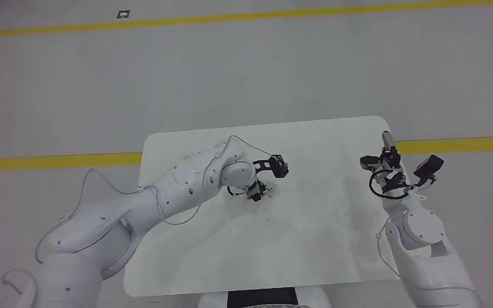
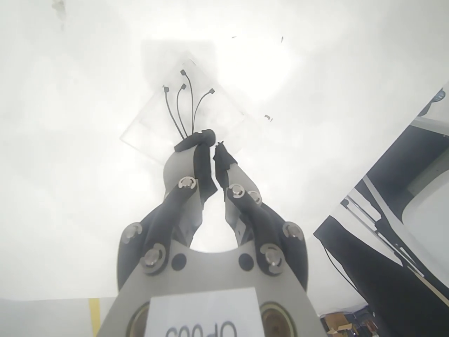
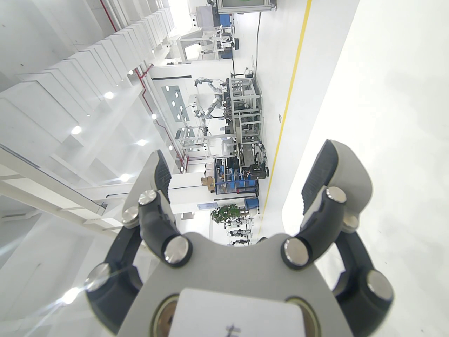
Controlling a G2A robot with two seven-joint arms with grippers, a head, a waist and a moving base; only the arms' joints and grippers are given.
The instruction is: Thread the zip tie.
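Several black zip ties point(image 2: 191, 106) lie fanned out on a clear square plate point(image 2: 147, 127) on the white table point(image 1: 323, 239). Their tails converge at the tips of my left gripper point(image 2: 212, 143), which is held above the plate near the table's middle point(image 1: 255, 191). Its fingers are closed to a thin gap, and the tail ends run out of sight behind one fingertip point(image 2: 201, 140). My right gripper point(image 3: 245, 163) is held at the table's right edge point(image 1: 389, 150), far from the ties. It stands open with nothing between its fingers and points out toward the room.
The table's edge and a dark frame point(image 2: 386, 247) lie to one side of the left gripper. Small dark specks point(image 2: 268, 118) dot the tabletop near the plate. Bare white surface surrounds the plate on all sides.
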